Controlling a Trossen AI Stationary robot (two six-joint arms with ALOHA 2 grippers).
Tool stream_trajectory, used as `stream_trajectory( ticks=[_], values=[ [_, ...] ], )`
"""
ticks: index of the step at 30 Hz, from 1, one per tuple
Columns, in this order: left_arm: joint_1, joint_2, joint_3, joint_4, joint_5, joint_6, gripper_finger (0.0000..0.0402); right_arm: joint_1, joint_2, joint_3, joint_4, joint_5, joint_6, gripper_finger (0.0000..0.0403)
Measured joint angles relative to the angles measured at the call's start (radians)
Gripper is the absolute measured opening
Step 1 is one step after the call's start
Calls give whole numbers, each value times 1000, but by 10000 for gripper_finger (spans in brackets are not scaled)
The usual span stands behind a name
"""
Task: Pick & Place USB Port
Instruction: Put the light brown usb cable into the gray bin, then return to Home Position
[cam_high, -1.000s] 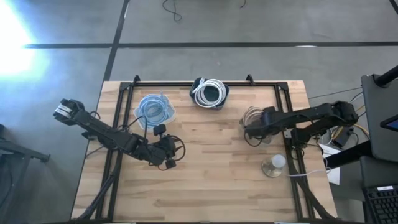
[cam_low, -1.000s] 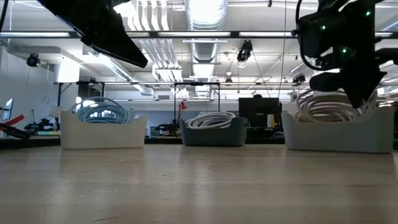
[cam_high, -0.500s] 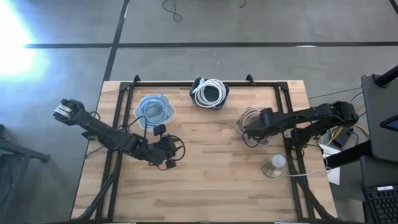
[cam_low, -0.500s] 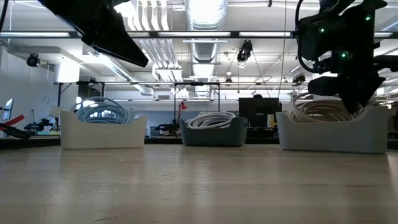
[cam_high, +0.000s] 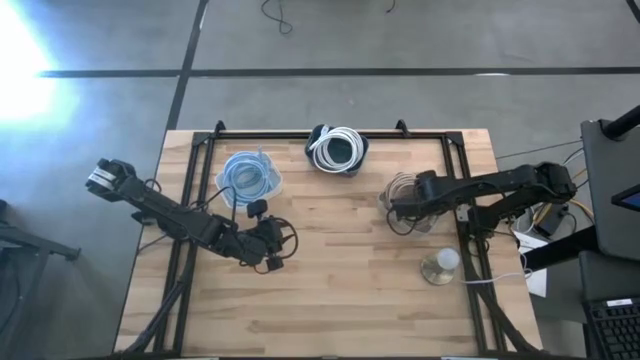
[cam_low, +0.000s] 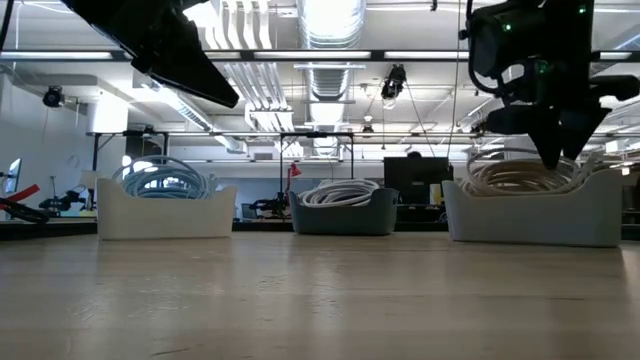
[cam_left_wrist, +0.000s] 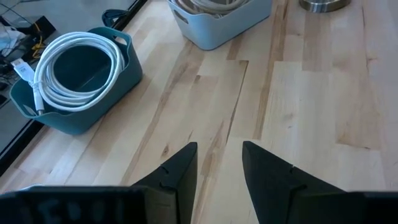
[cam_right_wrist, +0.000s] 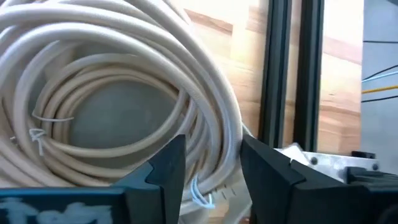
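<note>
A: Beige cable coil (cam_right_wrist: 118, 93), loosely wound, lying in the pale bin (cam_high: 400, 190) at the right side of the table (cam_high: 340, 290). We take this for the USB cable. No plug end on it visible to us in any view.

B: Handling, as we judge it: light, soft, springy. The loops will sag and spread once lifted. The jacket looks smooth, so some slip is likely. Not fragile, apart from whatever connector is buried in there.

A: Where do we take hold?

B: Across the bundled strands at the near edge of the coil, where several loops run side by side. A thin tie (cam_right_wrist: 43, 124) shows on the far arc; gripping near a bound section would keep the loops together. One strand alone would just uncoil.

A: Right gripper (cam_right_wrist: 211, 165) hangs directly above that edge of the coil, fingers apart, nothing between them. In the low view it sits just over the bin rim.

B: Left gripper (cam_left_wrist: 217, 163) waits over bare wood near the table's middle, fingers also apart and empty.

A: Other bins: a teal one (cam_left_wrist: 81, 93) with a white coil (cam_left_wrist: 74, 65) at the back centre, and one with a blue coil (cam_high: 248, 175) at back left. A small round metal piece (cam_high: 440, 265) stands on the table just in front of the right arm.
</note>
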Motion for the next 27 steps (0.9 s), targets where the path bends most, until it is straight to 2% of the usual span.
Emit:
stream_trajectory(
  ticks=[8,15,21,27],
  values=[
    [0,0,0,0,0,-28,135,0,0,79,-93,4,-68,160],
    [0,-29,0,0,0,-20,135,0,0,201,-62,15,-270,159],
    [0,-134,1,0,0,-5,135,0,0,323,51,14,-493,150],
    [0,-282,1,-12,0,87,136,0,0,417,129,14,-709,143]
  ],
)
